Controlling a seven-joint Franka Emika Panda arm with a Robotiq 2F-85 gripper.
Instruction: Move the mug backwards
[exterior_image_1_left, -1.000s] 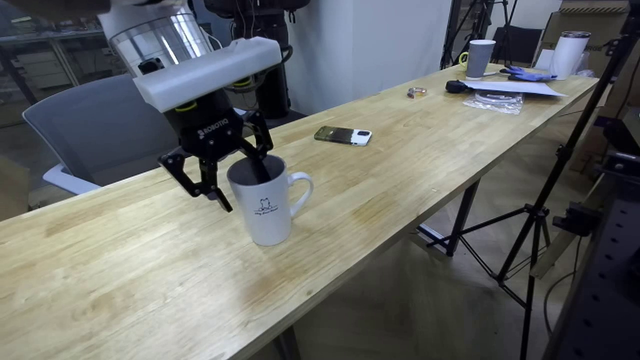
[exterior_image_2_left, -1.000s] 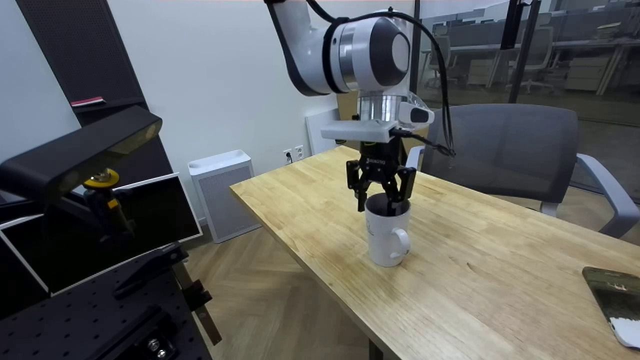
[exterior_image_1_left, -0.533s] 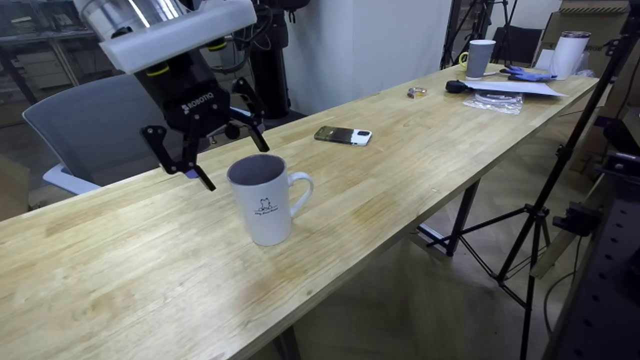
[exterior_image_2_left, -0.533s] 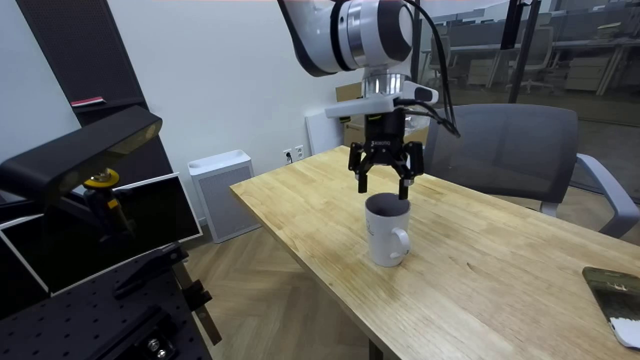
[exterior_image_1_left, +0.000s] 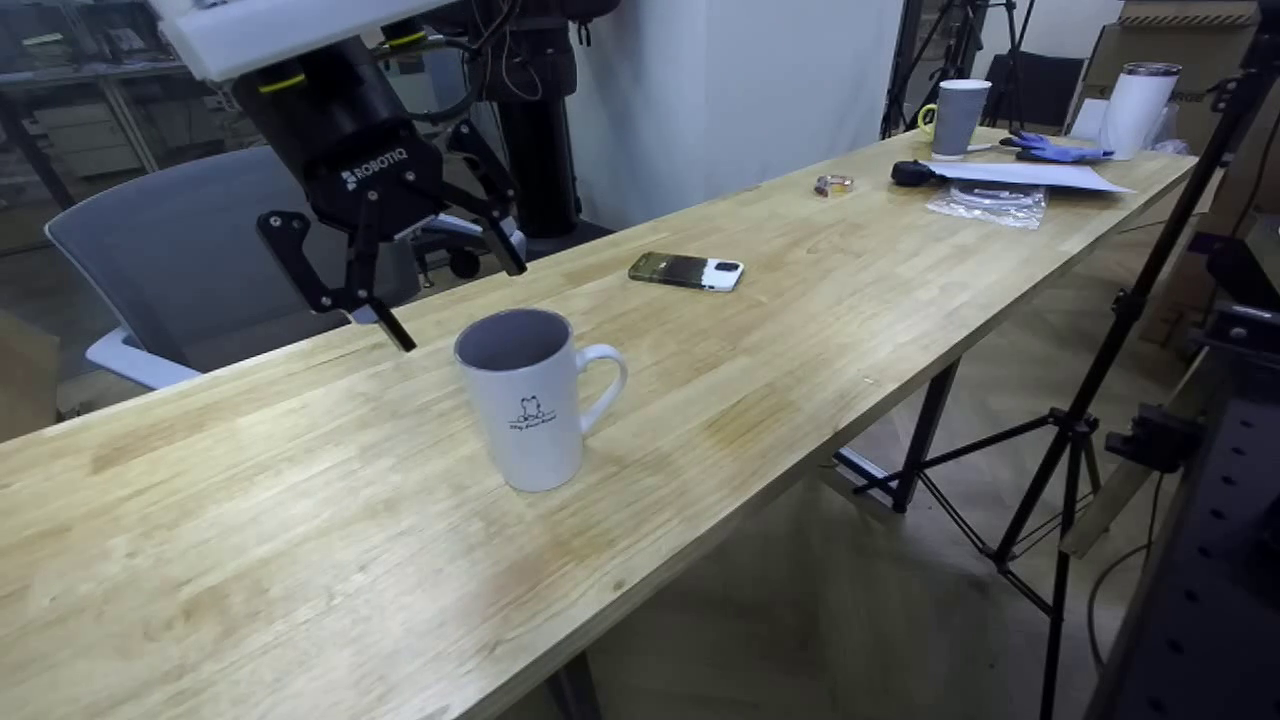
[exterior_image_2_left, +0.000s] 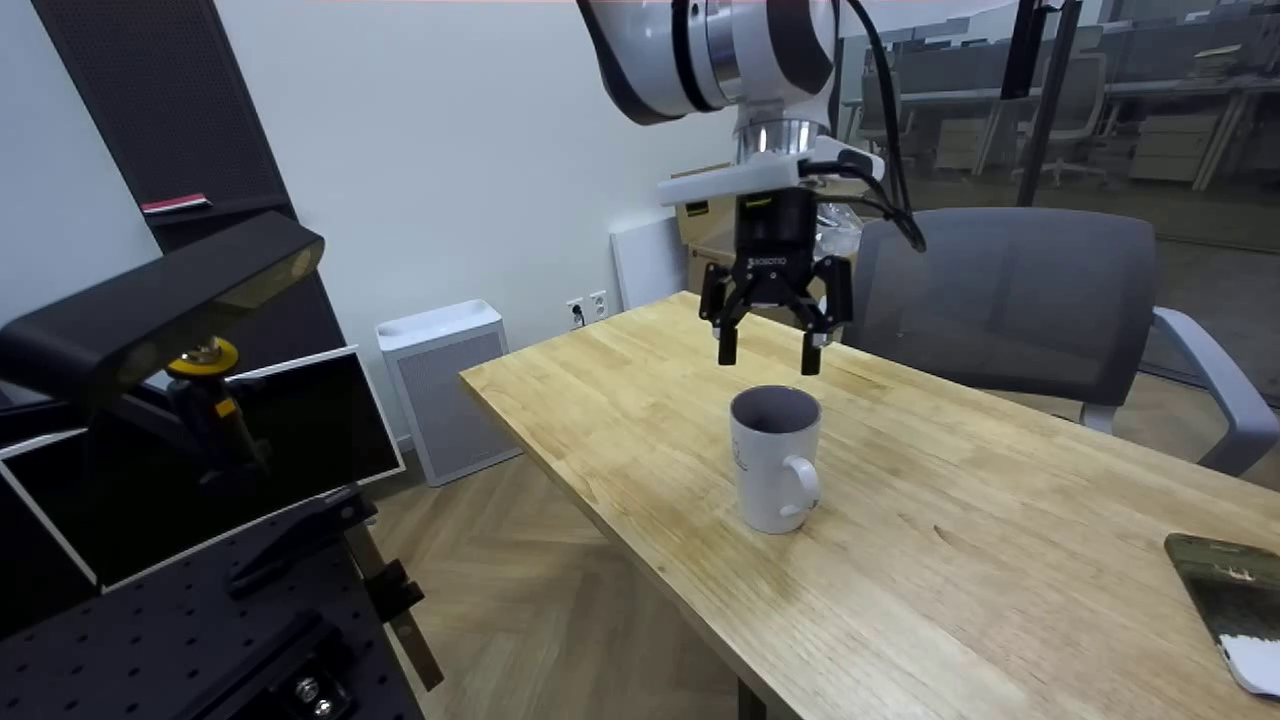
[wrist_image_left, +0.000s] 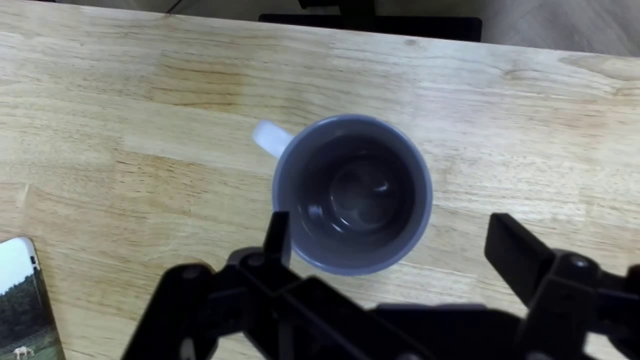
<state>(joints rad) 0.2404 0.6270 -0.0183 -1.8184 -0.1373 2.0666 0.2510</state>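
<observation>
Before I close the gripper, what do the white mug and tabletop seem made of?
White mug: probably ceramic; its grey interior throws sharp highlights, suggesting a glossy glaze.
Tabletop: seems wood with a satin sheen, from the grain and knots, though printed laminate is possible.

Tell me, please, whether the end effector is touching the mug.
Apart: in both exterior views, table shows through a plain gap between the open end effector and the mug.

On the bench (exterior_image_1_left: 760, 360) we saw a phone (exterior_image_1_left: 686, 271) lying flat and, well apart from it, an upright gray cup (exterior_image_1_left: 962, 122) and a white tumbler (exterior_image_1_left: 1140, 112).
</observation>
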